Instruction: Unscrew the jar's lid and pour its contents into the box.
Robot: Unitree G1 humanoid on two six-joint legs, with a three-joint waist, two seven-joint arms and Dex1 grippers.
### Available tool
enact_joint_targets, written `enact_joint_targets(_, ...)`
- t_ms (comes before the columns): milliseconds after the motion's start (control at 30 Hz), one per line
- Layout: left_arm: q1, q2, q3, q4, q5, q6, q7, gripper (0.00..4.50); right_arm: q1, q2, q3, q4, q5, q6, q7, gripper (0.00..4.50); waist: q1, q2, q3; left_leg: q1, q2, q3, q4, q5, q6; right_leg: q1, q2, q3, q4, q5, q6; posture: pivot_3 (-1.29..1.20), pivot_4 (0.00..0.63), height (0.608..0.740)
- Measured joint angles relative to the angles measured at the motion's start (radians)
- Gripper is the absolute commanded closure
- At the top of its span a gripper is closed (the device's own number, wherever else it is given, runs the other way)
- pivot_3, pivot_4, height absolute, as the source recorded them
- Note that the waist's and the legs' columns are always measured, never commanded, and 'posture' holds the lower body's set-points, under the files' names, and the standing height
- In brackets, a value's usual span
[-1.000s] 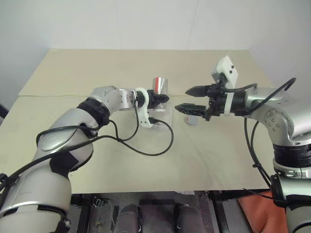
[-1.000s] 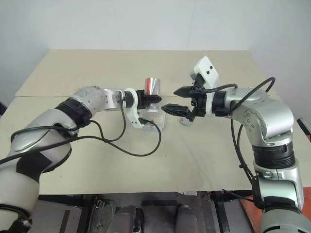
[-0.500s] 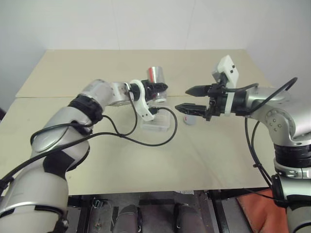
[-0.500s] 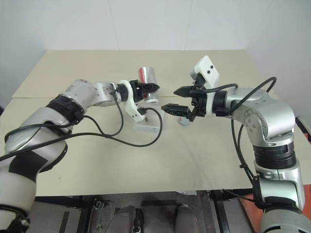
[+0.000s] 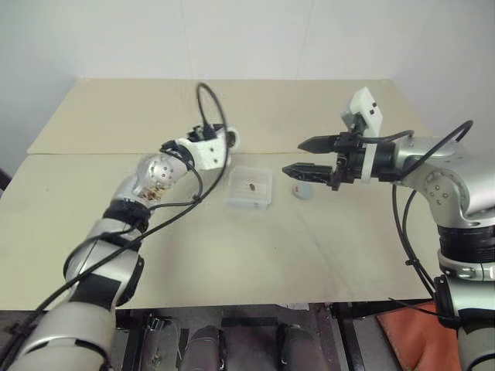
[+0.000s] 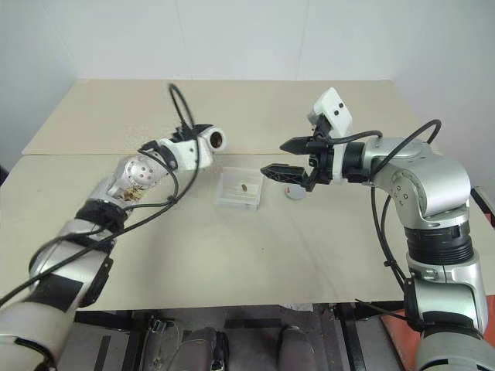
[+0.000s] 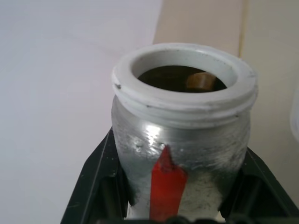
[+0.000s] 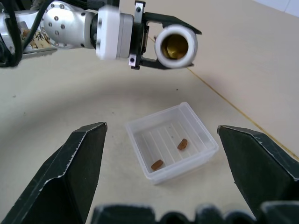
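jar (image 8: 176, 46): silvery, red stripe, lidless, lying level in the air, white-rimmed mouth facing the box | box (image 8: 172, 142): clear shallow tray, upright on the table | contents (image 8: 182, 144): two small brown pieces inside the box | lid (image 5: 302, 191): grey cap on the table just beside the box

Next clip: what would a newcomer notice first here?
The open jar clamped in the left claw, held level above the table beside the box. Two brown pieces lie in that clear box. The right claw hovers open over the lid.
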Motion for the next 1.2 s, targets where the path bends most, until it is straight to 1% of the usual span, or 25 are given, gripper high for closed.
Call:
enact_joint_targets(100, 0.078, -0.027, 0.111, -0.141, -0.172, 0.208, -0.091, 2.54, -0.003, -0.007, 0.004, 0.013, -0.008, -0.013, 0.018, 0.04, -0.004, 0.000, 0.000, 0.002, 0.000, 0.000, 0.000, 0.000, 0.000, 0.002, 0.000, 0.000, 0.000, 0.000, 0.000, 0.00, 0.150, 0.740)
enact_joint_targets(200, 0.146, -0.046, 0.177, -0.251, -0.274, 0.375, -0.132, 2.54, -0.005, -0.010, 0.010, 0.021, -0.018, -0.017, 0.034, 0.04, -0.007, 0.000, 0.000, 0.003, 0.000, -0.001, 0.000, 0.000, 0.000, 0.004, 0.000, 0.000, 0.000, 0.000, 0.000, 0.00, 0.150, 0.740)
enact_joint_targets(267, 0.185, -0.061, 0.217, -0.303, -0.325, 0.455, -0.130, 2.54, -0.006, -0.010, 0.019, 0.028, -0.021, -0.018, 0.041, 0.04, -0.008, 0.000, 0.000, 0.004, 0.000, -0.001, 0.000, 0.000, 0.000, 0.005, 0.000, 0.000, 0.000, 0.000, 0.000, 0.00, 0.150, 0.740)
enact_joint_targets(400, 0.252, -0.120, 0.305, -0.350, -0.401, 0.565, -0.058, 2.54, -0.010, -0.007, 0.025, 0.037, -0.031, -0.021, 0.042, 0.04, -0.007, 0.000, 0.000, 0.004, 0.000, -0.001, 0.000, 0.000, 0.000, 0.005, 0.000, 0.000, -0.001, 0.000, 0.000, 0.00, 0.150, 0.740)
enact_joint_targets(533, 0.303, -0.148, 0.332, -0.358, -0.404, 0.555, -0.020, 2.54, -0.010, -0.007, 0.025, 0.037, -0.034, -0.021, 0.042, 0.04, -0.005, 0.000, 0.000, 0.004, -0.001, -0.001, 0.000, 0.000, 0.000, 0.005, 0.000, 0.000, -0.001, 0.000, 0.000, 0.00, 0.150, 0.740)
enact_joint_targets(667, 0.331, -0.176, 0.340, -0.351, -0.403, 0.486, 0.003, 2.54, -0.010, -0.007, 0.025, 0.036, -0.034, -0.021, 0.040, 0.04, -0.002, 0.000, 0.000, 0.004, -0.001, -0.001, 0.000, 0.000, -0.001, 0.006, 0.000, -0.001, -0.001, 0.000, 0.000, 0.00, 0.150, 0.740)
enact_joint_targets(867, 0.334, -0.198, 0.340, -0.310, -0.402, 0.412, 0.002, 2.54, -0.002, -0.007, 0.024, 0.020, -0.030, -0.020, 0.034, 0.04, 0.001, 0.000, 0.000, 0.005, -0.001, -0.001, 0.000, 0.000, 0.000, 0.006, 0.000, -0.001, -0.001, 0.000, 0.000, 0.00, 0.150, 0.740)
enact_joint_targets(1033, 0.329, -0.200, 0.343, -0.286, -0.405, 0.399, 0.003, 2.54, 0.010, -0.007, 0.022, -0.007, -0.018, -0.017, 0.023, 0.04, 0.002, 0.000, 0.000, 0.009, -0.001, -0.001, -0.001, 0.000, 0.000, 0.009, 0.000, 0.000, -0.002, 0.000, 0.000, 0.00, 0.150, 0.740)
enact_joint_targets(1067, 0.329, -0.200, 0.345, -0.284, -0.405, 0.400, 0.003, 1.78, 0.012, -0.007, 0.022, -0.010, -0.017, -0.016, 0.021, 0.00, 0.002, 0.000, 0.000, 0.010, -0.001, -0.001, -0.001, 0.000, 0.000, 0.010, 0.000, 0.000, -0.002, 0.000, 0.000, 0.00, 0.150, 0.740)
enact_joint_targets(1200, 0.345, -0.199, 0.347, -0.269, -0.404, 0.432, 0.004, 0.54, 0.019, -0.007, 0.021, -0.018, -0.015, -0.016, 0.014, 0.00, 0.001, 0.000, 0.000, 0.009, 0.000, -0.001, -0.001, 0.000, 0.000, 0.009, 0.000, 0.000, -0.002, 0.000, 0.000, 0.00, 0.150, 0.740)
